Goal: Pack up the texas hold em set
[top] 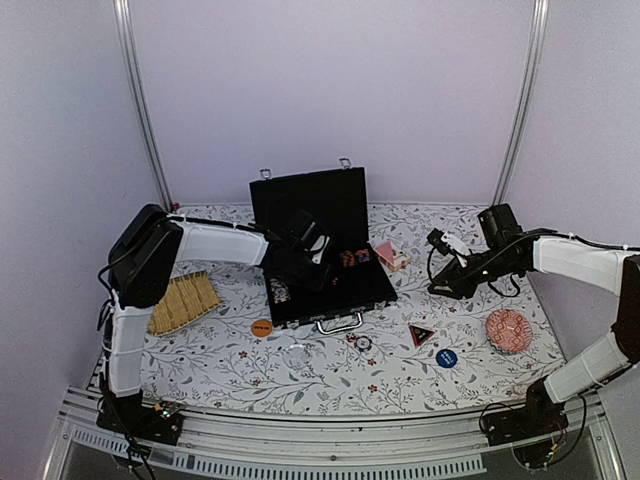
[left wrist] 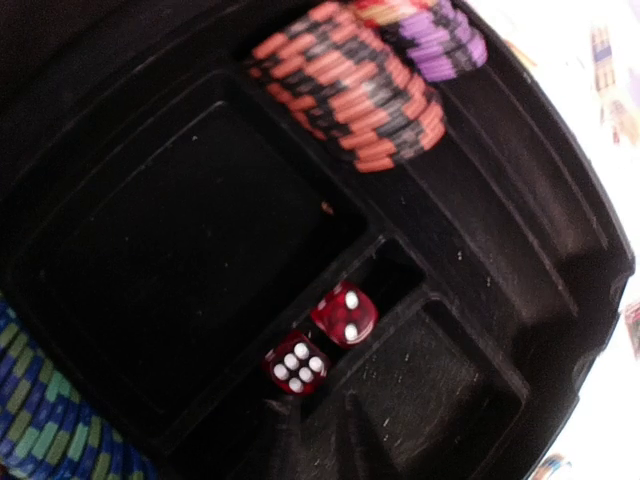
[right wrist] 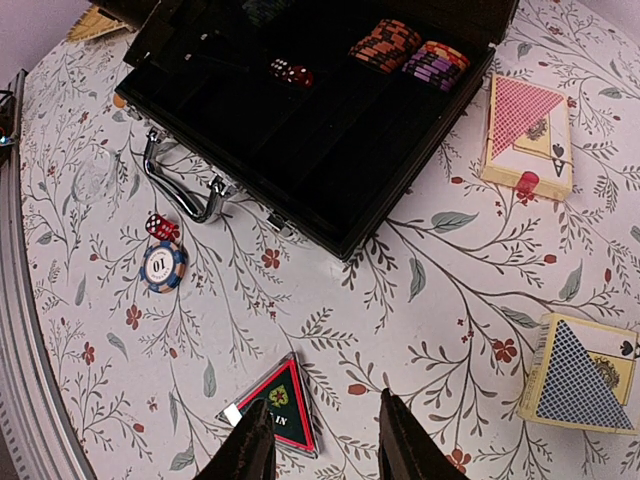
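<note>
The black case (top: 312, 200) lies open near the middle of the flowered table (top: 230, 370), its lid upright at the far side and its silver handle (right wrist: 185, 185) facing the arms. The left gripper (top: 303, 262) hangs over the left half of the tray inside; its fingers are slightly parted. That camera looks into the tray: two red dice (left wrist: 345, 313) sit in a narrow slot beside a bare square compartment, with a row of orange-and-black chips (left wrist: 350, 90) and purple chips (left wrist: 445, 40) in the grooves beyond, and blue-and-green chips (left wrist: 40, 430) at the near corner. The right gripper (right wrist: 325, 410) hovers low over the table right of the case, fingers moderately parted with nothing between them (a triangular card (right wrist: 278, 405) lies just beside one finger). Outside the case are a red-backed deck (right wrist: 527, 130) with a small red piece (right wrist: 527, 182) on it, a blue-backed deck (right wrist: 580, 375), a loose red die (right wrist: 160, 227) touching a striped chip (right wrist: 163, 267) near the handle, an orange disc (top: 262, 327) and a blue disc (top: 446, 358). A straw tray (top: 185, 300) sits left of the case, a red bowl (top: 507, 330) to the right.
</note>
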You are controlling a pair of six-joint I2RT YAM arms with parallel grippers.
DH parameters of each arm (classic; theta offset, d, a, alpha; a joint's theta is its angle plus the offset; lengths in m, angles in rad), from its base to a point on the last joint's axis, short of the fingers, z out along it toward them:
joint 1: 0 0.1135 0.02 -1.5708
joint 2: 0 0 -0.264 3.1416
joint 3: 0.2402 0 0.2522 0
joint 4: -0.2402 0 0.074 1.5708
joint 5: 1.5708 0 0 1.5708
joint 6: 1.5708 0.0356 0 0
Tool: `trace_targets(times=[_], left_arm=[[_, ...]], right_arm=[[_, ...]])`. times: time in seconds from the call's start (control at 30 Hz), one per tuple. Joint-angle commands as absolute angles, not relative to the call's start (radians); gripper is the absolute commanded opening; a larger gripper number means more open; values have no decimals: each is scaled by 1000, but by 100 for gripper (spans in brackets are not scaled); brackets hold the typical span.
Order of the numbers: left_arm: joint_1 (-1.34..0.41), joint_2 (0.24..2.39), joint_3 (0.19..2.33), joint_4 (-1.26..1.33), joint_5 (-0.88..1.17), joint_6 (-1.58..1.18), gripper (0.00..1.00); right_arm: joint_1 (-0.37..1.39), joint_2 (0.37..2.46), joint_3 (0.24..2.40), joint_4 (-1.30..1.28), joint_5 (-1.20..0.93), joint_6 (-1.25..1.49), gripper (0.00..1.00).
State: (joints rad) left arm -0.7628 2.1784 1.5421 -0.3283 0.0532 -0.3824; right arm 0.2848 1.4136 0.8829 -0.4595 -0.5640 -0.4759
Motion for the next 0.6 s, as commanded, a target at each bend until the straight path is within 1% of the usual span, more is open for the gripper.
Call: trace_targets(times=[0.0, 0.1, 0.17, 0.3, 0.47, 0.57], left_arm=[[-764, 2128, 1502, -323, 43, -367, 22], [-762, 2117, 1503, -322, 33, -362, 30], [-761, 2124, 1519, -329, 32, -353, 33], [-763, 2118, 1548, -346, 73, -324, 33], [-799, 2009, 1505, -336, 123, -244, 31], [-849, 1929, 1467, -357, 176, -145, 34]], right_arm=[[281, 1428, 895, -445, -590, -488, 37], [280, 1430, 896, -446, -595, -489, 37], [281, 1432, 897, -448, -595, -489, 37], [281, 1431, 897, -449, -596, -490, 37], [281, 1432, 896, -451, -596, -494, 37], [281, 1430, 896, -451, -599, -493, 37]])
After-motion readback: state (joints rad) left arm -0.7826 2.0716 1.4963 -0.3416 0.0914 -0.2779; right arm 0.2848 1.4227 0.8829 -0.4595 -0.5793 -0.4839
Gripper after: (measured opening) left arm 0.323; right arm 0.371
